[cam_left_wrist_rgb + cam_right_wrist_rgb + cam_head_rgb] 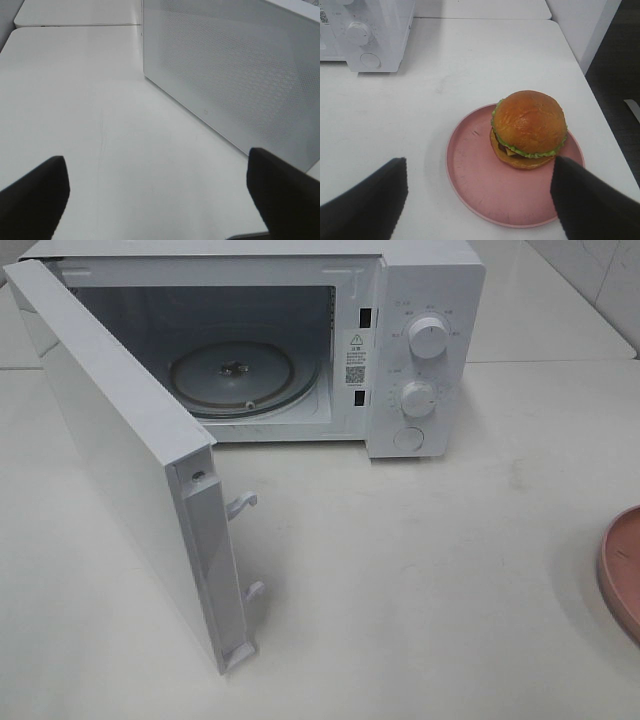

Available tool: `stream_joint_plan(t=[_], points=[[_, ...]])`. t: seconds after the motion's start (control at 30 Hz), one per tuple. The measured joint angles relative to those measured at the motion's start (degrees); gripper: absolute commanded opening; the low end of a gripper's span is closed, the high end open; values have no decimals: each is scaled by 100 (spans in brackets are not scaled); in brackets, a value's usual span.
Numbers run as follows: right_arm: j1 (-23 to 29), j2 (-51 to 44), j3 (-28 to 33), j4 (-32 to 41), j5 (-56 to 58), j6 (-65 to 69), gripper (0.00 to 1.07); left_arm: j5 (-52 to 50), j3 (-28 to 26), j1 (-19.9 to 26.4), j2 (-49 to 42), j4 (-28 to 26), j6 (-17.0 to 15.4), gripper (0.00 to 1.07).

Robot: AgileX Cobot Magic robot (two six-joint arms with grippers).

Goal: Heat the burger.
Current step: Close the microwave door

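In the right wrist view the burger (529, 127), with a glossy golden bun and green lettuce, sits upright on the round pink plate (475, 175). My right gripper (479, 162) is open, hovering just short of the plate with its dark fingers either side; nothing is between them. Only the plate's rim (622, 570) shows in the exterior high view, at the right edge, and the burger is out of that view. The microwave (425, 280) stands at the back with its door (120, 470) swung wide open and the glass turntable (232, 378) bare. My left gripper (156, 165) is open over the table beside the door's perforated face (225, 75).
Two white knobs (429, 337) (418, 398) and a round button (408, 438) sit on the microwave's right panel. The open door juts far forward on the left, with two latch hooks (243, 503) on its end. The table's right edge (600, 100) runs close to the plate.
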Motion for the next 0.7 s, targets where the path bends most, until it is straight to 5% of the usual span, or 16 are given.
stream_joint_plan(t=[0.13,0.53,0.57,0.63,0.7], points=[[0,0,0,0,0,0,76,-109,-34,0,11,-46,0,82],[0,0,0,0,0,0,76,-1312,-57,0,1020,-69,0,24],[0,0,0,0,0,0,76,-1610,0,0,1249,-69,0,10],[0,0,0,0,0,0,76,-1919,103,0,1478,-74,0,0],[0,0,0,0,0,0,76,-2114,178,0,1599,-86,0,0]])
